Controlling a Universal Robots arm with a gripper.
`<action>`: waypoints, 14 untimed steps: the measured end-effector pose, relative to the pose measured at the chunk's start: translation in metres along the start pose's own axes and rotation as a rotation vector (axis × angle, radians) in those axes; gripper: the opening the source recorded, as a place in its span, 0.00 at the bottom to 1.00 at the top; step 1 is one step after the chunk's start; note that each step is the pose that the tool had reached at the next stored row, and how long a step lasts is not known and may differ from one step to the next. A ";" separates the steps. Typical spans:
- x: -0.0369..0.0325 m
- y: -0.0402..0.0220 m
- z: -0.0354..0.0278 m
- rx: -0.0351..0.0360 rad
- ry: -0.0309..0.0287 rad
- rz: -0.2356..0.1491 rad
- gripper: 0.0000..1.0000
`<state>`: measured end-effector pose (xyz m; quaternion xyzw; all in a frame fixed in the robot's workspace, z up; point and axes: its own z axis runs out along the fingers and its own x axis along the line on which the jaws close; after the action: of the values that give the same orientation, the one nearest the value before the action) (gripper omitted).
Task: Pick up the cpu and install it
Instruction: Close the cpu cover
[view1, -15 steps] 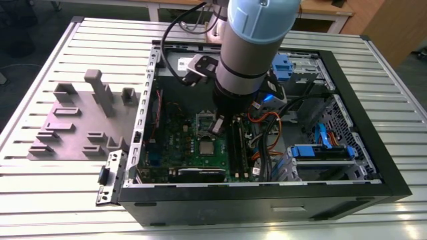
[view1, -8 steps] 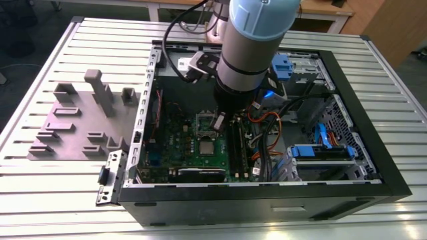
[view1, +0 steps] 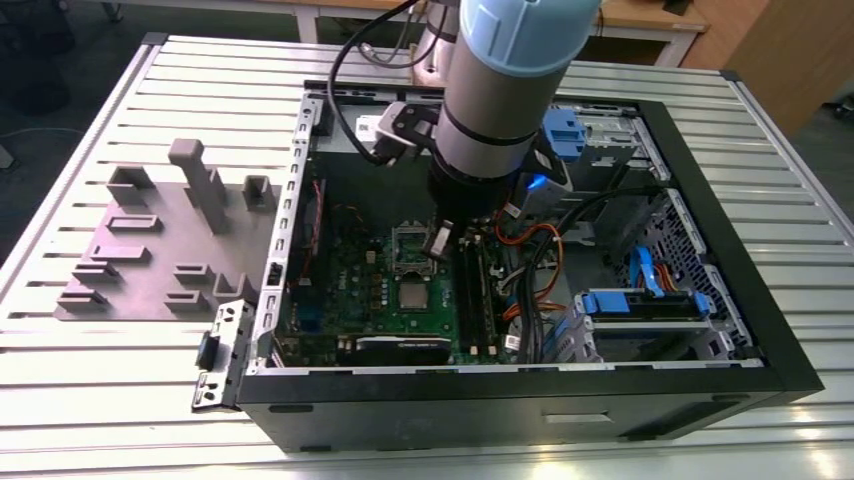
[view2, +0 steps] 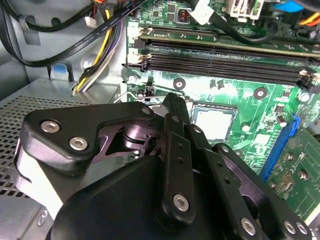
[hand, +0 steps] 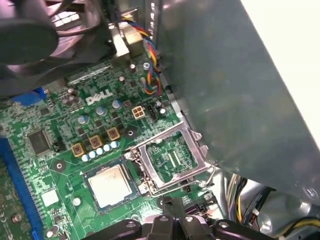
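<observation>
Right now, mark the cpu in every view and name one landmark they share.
Exterior view: cpu, flat on the green motherboard inside the case.
Second wrist view: cpu, between the memory slots and the blue slot.
First wrist view: cpu, beside the opened socket frame.
Shared landmark: the green motherboard.

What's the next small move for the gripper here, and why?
Probably shift the gripper sideways until it is centred over the cpu. The cpu lies flat on the board beside the open frame, and in the first wrist view the gripper is nearer the frame than the cpu.
</observation>
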<state>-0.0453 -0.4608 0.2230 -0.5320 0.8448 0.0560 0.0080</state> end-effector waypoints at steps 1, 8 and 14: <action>-0.0007 -0.0006 0.0001 -0.0002 0.0001 -0.001 0.11; -0.0074 -0.0002 0.0014 -0.0016 -0.0022 -0.004 0.11; -0.0087 -0.0023 0.0032 -0.0257 -0.0525 -0.007 0.11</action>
<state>-0.0396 -0.4536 0.2202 -0.5332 0.8418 0.0807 0.0235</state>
